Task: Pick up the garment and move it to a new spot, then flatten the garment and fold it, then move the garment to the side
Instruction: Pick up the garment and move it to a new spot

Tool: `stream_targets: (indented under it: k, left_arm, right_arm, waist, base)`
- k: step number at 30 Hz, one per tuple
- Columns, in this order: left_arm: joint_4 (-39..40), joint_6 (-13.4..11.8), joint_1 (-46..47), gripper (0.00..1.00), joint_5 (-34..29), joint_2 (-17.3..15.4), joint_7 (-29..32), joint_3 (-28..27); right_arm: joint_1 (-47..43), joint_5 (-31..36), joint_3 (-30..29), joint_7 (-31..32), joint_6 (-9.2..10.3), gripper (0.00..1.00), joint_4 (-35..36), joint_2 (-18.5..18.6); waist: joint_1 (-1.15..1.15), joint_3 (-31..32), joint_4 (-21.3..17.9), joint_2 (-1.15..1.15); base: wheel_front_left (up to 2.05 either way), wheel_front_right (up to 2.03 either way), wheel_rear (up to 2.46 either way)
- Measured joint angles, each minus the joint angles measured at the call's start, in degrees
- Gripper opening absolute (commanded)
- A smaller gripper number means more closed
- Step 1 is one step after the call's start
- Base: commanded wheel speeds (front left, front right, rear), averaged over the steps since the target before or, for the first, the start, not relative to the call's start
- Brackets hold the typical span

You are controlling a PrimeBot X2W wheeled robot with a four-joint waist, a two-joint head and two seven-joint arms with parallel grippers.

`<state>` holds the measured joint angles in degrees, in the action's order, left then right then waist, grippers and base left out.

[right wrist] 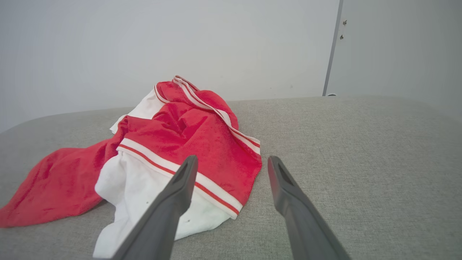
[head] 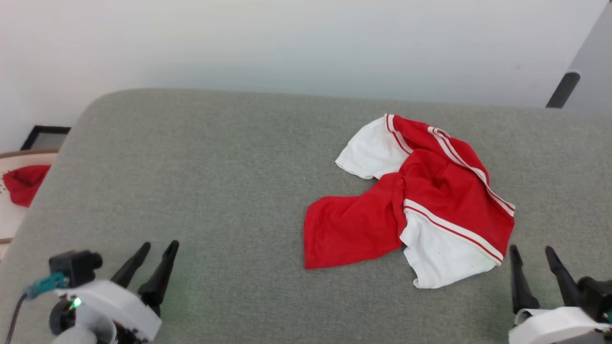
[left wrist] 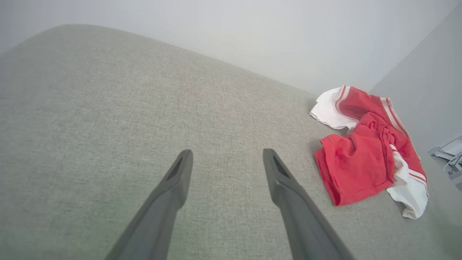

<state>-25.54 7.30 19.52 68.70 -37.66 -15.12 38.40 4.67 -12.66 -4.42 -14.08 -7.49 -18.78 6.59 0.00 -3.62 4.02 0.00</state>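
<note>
Crumpled garment on the right of the grey surface, left gripper spread and empty (well apart from it), right gripper spread, empty, just beside its white sleeve.

The red jersey shirt with white sleeve ends lies crumpled (not spread flat) on the grey fabric surface, at 3 o'clock in the head view.

White wrist housings bear dark tapered fingers and one green light
</note>
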Motion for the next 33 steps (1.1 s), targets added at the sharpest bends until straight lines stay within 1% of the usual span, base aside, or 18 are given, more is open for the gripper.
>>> stream_targets:
  k: [5, 7, 11, 15, 17, 20, 24, 28, 33]
  left_arm:
    - [5.6, -1.8, -7.5, 1.0, -13.4, 2.4, 0.0, -10.8]
    - [7.8, -2.6, -9.8, 1.0, -19.1, 3.5, 0.0, -14.4]
    - [11.6, -4.0, -13.0, 1.0, -28.7, 6.3, 0.0, -21.5]
    - [14.4, -3.7, -15.9, 1.0, -35.5, 9.7, 0.0, -26.8]
    - [14.7, -3.2, -17.1, 1.0, -37.5, 11.5, 0.0, -29.1]
    - [13.7, -2.2, -19.0, 1.0, -40.4, 13.4, 0.0, -30.9]
    - [13.1, -1.1, -19.6, 1.0, -42.1, 15.8, 0.0, -33.3]
    - [12.7, -0.3, -19.7, 1.0, -43.5, 17.1, 0.0, -34.9]
    - [12.7, -0.1, -19.6, 1.0, -44.6, 18.0, 0.0, -35.9]
  right_arm:
    - [-0.9, -0.5, -1.2, 0.6, 0.0, 1.0, 2.0, 0.4]
    - [-0.9, -0.5, -1.4, 1.0, 0.0, 1.0, 2.7, 0.4]
    - [-0.5, -0.5, -1.3, 1.3, 0.0, 1.0, 4.5, 0.2]
    - [0.6, -0.5, -0.8, 1.9, 0.0, 1.0, 5.9, 0.1]
    - [0.7, -0.5, -0.6, 2.0, 0.0, 1.0, 6.2, 0.0]
    - [0.6, -0.5, -0.2, 2.0, 0.0, 1.0, 6.1, -0.3]
    - [0.6, -0.5, 0.1, 2.0, 0.0, 1.0, 5.6, -0.5]
    - [0.6, -0.5, 0.0, 1.8, 0.0, 1.0, 5.4, -0.6]
    - [0.8, -0.4, 0.0, 1.8, 0.0, 1.0, 5.5, -0.6]
  waist:
    - [0.0, 1.2, 0.5, 0.0]
    - [0.0, 1.2, 0.2, 0.0]
    - [0.0, 1.2, -0.7, 0.0]
    - [0.0, 1.1, -1.6, 0.0]
    - [0.0, 1.1, -2.0, 0.0]
    - [0.0, 0.8, -2.5, 0.0]
    - [0.0, 0.3, -2.8, 0.0]
    - [0.0, 0.0, -3.0, 0.0]
    - [0.0, -0.3, -2.8, 0.0]
  base:
    - [0.0, 0.0, 0.0]
    - [0.0, 0.0, 0.0]
    - [0.0, 0.0, 0.0]
    - [0.0, 0.0, 0.0]
    - [0.0, 0.0, 0.0]
    - [0.0, 0.0, 0.0]
    - [0.0, 0.0, 0.0]
    - [0.0, 0.0, 0.0]
    - [0.0, 0.0, 0.0]
